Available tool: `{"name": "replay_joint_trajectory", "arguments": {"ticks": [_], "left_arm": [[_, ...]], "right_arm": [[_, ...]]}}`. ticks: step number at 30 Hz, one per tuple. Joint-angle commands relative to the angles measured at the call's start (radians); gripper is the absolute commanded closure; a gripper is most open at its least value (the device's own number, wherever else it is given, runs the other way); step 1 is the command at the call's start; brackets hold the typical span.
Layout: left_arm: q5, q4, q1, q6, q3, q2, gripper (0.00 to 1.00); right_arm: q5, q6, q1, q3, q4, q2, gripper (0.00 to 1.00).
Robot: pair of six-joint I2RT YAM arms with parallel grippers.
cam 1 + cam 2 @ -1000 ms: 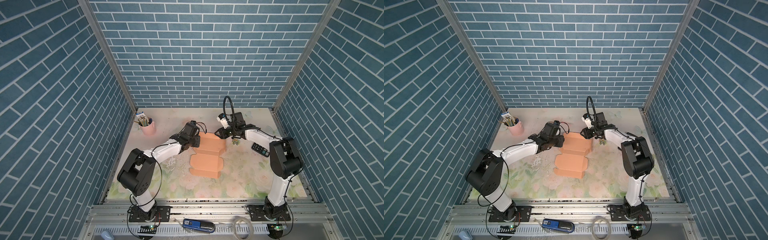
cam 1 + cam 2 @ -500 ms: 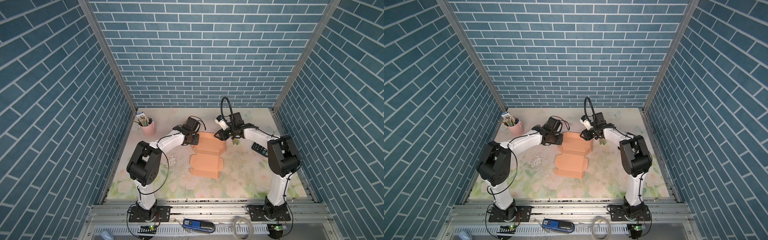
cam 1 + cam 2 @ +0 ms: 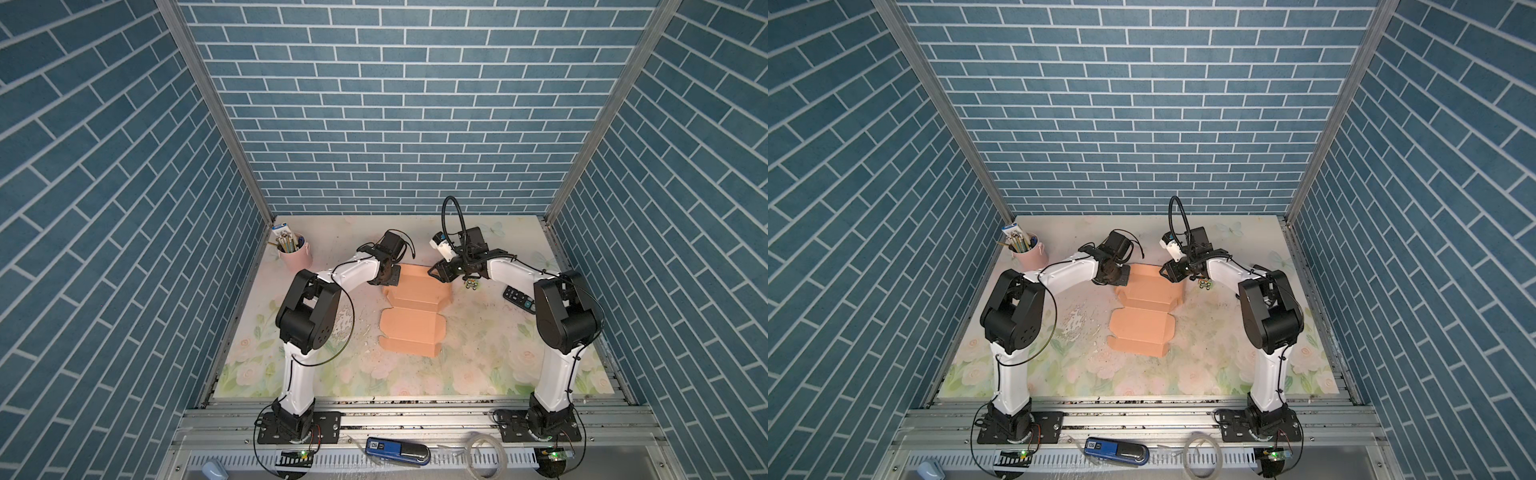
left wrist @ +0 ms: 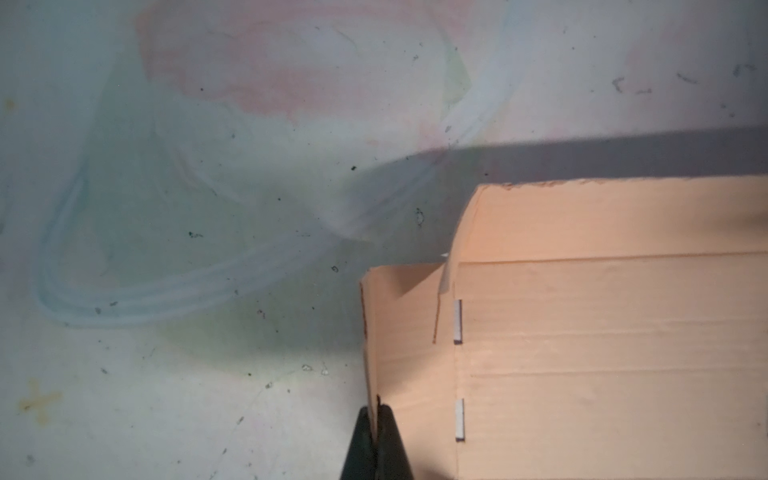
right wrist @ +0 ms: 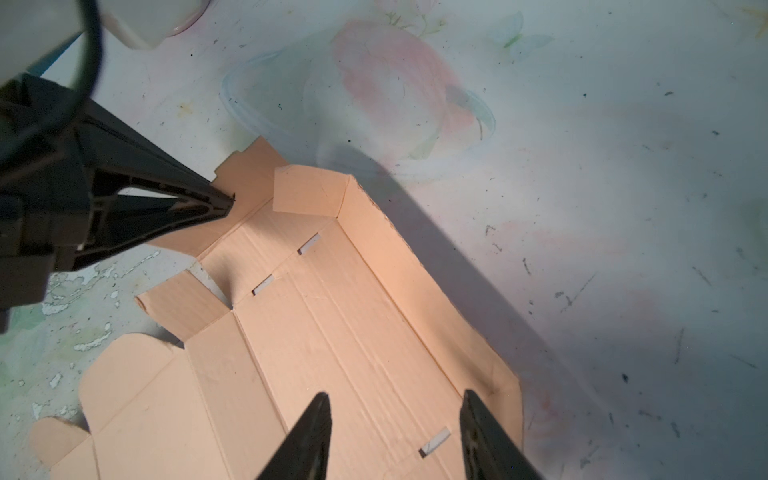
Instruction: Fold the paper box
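The paper box (image 3: 415, 303) (image 3: 1146, 307) lies on the floral mat as a tan-orange die-cut sheet, its far half partly raised into walls. My left gripper (image 3: 390, 276) (image 3: 1121, 276) is at the box's far left corner. In the left wrist view it (image 4: 376, 409) is shut on the edge of an upright side flap (image 4: 399, 332). My right gripper (image 3: 434, 272) (image 3: 1165, 272) hovers over the far right end of the box. In the right wrist view it (image 5: 395, 395) stands open above the box floor (image 5: 332, 324), touching nothing. The left gripper (image 5: 228, 199) shows there too, pinching the flap.
A pink cup of pencils (image 3: 295, 255) stands at the back left. A black remote (image 3: 519, 298) and a small toy (image 3: 471, 284) lie to the right of the box. A blue device (image 3: 397, 446) rests on the front rail.
My left gripper has swung to the far left corner of the box and shut on the side flap. The right gripper has barely moved.
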Motion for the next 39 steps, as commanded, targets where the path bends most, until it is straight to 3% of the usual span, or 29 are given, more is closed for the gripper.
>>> {"name": "replay_joint_trajectory", "arguments": {"ticks": [1,12,23,29,39], "left_arm": [[-0.064,0.072,-0.016,0.031,-0.055,-0.041,1.00],[-0.140,0.545,-0.082,0.139,-0.412,-0.270,1.00],[-0.136,0.727,-0.101,0.158,-0.524,-0.333,1.00],[-0.124,0.759,-0.102,0.153,-0.547,-0.349,1.00],[-0.113,0.769,-0.102,0.135,-0.556,-0.358,1.00]], "right_arm": [[-0.009,-0.077,-0.008,0.044,-0.026,-0.015,0.48],[-0.033,-0.168,-0.010,0.109,-0.152,-0.023,0.41],[0.010,-0.242,0.019,0.125,-0.211,-0.023,0.41],[0.121,-0.268,0.050,0.111,-0.182,-0.023,0.51],[0.263,-0.285,0.093,0.015,-0.033,-0.071,0.81]]}}
